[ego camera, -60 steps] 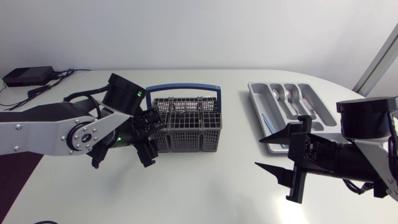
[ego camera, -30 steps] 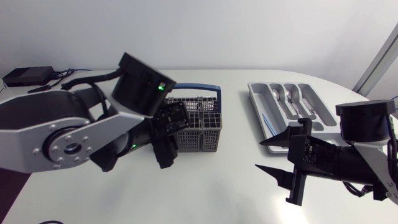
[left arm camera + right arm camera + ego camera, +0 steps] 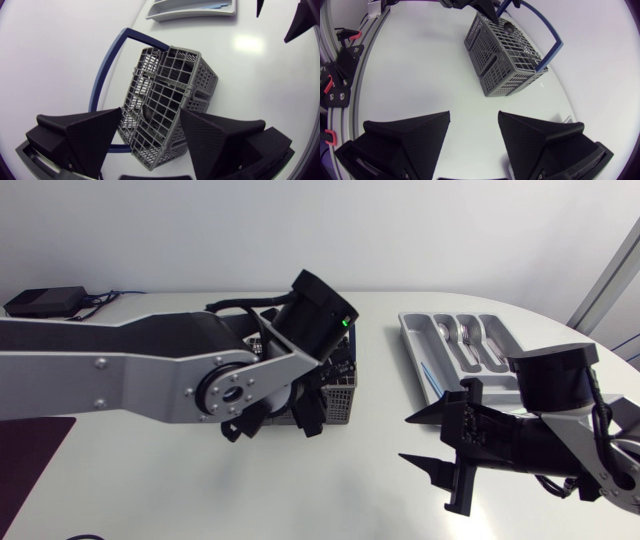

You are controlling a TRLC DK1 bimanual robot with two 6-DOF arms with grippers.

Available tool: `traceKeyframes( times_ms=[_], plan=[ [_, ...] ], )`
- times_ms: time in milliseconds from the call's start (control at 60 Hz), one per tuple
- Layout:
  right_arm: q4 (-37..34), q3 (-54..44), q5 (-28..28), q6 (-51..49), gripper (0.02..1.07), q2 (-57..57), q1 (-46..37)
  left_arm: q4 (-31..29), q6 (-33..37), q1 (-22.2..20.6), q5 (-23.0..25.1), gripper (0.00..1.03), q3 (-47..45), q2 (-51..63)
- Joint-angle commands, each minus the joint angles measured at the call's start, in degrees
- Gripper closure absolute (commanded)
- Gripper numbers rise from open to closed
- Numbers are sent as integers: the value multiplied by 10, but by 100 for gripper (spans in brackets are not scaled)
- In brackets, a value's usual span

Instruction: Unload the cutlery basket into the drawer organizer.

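The grey mesh cutlery basket (image 3: 342, 394) with its blue handle (image 3: 107, 70) stands mid-table, mostly hidden under my left arm in the head view. My left gripper (image 3: 272, 418) hangs above it, open, and the left wrist view looks down on the basket (image 3: 167, 97) between the spread fingers (image 3: 95, 135). A dark piece of cutlery (image 3: 147, 113) shows inside. The grey drawer organizer (image 3: 417, 345) lies at the back right with spoons (image 3: 461, 335) in it. My right gripper (image 3: 432, 445) is open in front of the organizer, pointing at the basket (image 3: 507, 57), well apart from it.
A black box (image 3: 42, 302) with cables sits at the back left corner. In the right wrist view my left gripper (image 3: 482, 6) shows just beyond the basket. The organizer (image 3: 192, 10) lies ahead of the basket in the left wrist view.
My left arm has risen and swung right, from beside the basket's left end to over it. My right gripper has drifted slightly left. Both stay open.
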Motion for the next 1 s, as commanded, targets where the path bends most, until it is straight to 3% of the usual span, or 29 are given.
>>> traceKeyframes(
  times_ms=[0,100,200,367,567,667,983],
  plan=[
    [7,16,9,18,37,12,10,-3,-22,-4,-13,14,27,25],
    [5,21,16,23,37,13,18,-11,-30,5,-22,25,40,34],
    [4,24,25,27,37,17,28,-14,-32,15,-23,27,41,40],
    [3,35,36,31,37,27,38,-15,-32,25,-23,44,39,43],
    [2,43,42,34,37,35,49,-26,-31,31,-23,44,40,50],
    [2,44,43,34,37,39,50,-33,-32,28,-28,53,44,56],
    [0,46,46,37,37,40,57,-37,-29,23,-56,51,58,81]
  ],
)
